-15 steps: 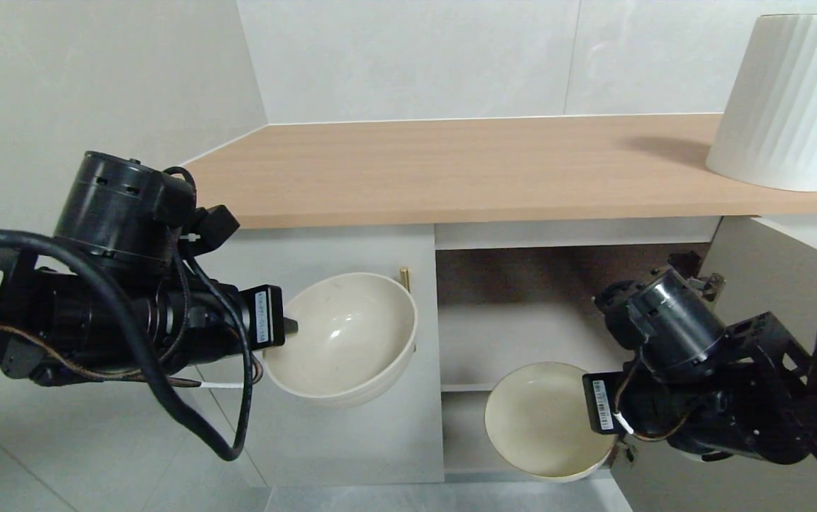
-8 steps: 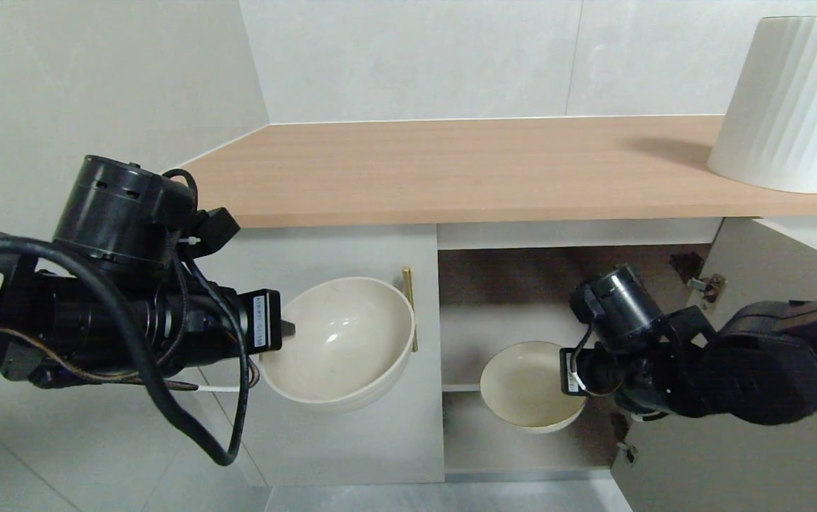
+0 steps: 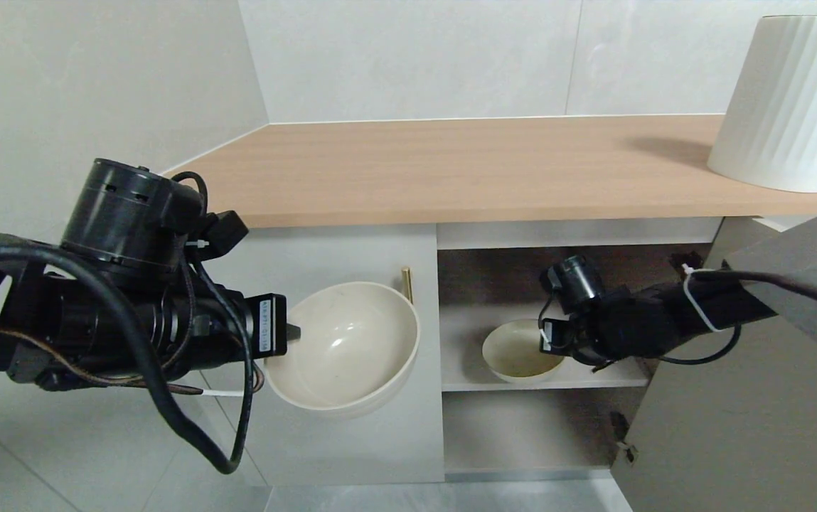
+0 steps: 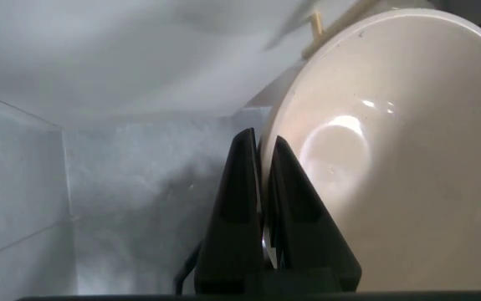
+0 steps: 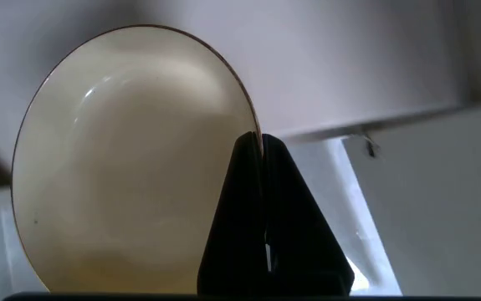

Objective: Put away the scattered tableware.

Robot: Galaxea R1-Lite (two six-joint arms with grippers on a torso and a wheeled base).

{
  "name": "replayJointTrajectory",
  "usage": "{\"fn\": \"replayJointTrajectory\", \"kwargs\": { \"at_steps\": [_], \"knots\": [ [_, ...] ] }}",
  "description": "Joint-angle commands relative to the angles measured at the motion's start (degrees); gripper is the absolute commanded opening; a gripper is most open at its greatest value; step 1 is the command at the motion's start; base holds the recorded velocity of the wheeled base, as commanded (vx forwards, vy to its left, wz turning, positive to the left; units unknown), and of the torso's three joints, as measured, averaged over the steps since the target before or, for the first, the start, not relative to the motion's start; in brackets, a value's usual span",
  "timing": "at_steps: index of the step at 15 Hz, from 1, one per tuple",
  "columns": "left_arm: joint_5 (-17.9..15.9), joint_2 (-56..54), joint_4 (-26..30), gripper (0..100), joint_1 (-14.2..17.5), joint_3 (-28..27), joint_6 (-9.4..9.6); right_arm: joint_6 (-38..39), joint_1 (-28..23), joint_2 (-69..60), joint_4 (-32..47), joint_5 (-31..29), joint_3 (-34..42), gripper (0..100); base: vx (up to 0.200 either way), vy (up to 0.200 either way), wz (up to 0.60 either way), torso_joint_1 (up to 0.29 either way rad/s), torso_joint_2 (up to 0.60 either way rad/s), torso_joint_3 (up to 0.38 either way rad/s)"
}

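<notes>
Little has changed on the left, while the right arm has carried its bowl from in front of the cupboard down and deep over the shelf. The left gripper (image 3: 293,331) is clamped on the rim of the big bowl (image 3: 351,348), one finger inside and one outside, holding it tilted in the air before the closed door (image 3: 337,249). Farther right, the right gripper (image 3: 547,340) pinches the rim of the small bowl (image 3: 518,352) inside the open cupboard, at the shelf (image 3: 593,384); whether the bowl rests on it I cannot tell. Both bowls look stiff, smooth and glazed, so likely slippery and breakable. The rim is the sound place to hold, yet the weight hangs to one side, so each wants a soft landing before release.
</notes>
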Motion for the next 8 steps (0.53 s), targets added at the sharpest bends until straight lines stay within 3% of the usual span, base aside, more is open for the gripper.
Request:
{"fn": "replayJointTrajectory", "kwargs": {
  "at_steps": [1, 8],
  "knots": [
    [0.1, 0.13, 0.1, 0, -1.24, 0.46, 0.25, 0.01, -1.65, 8.04, 0.03, -0.47, -5.48, 0, 0.0, 0.0, 0.0, 0.0, 0.0, 0.0],
    [0.19, 0.92, 0.01, 0, -1.94, 0.72, 0.78, 0.63, -2.35, 14.9, -0.32, -4.87, -9.87, 0, 0.0, 0.0, 0.0, 0.0, 0.0, 0.0]
  ]
}}
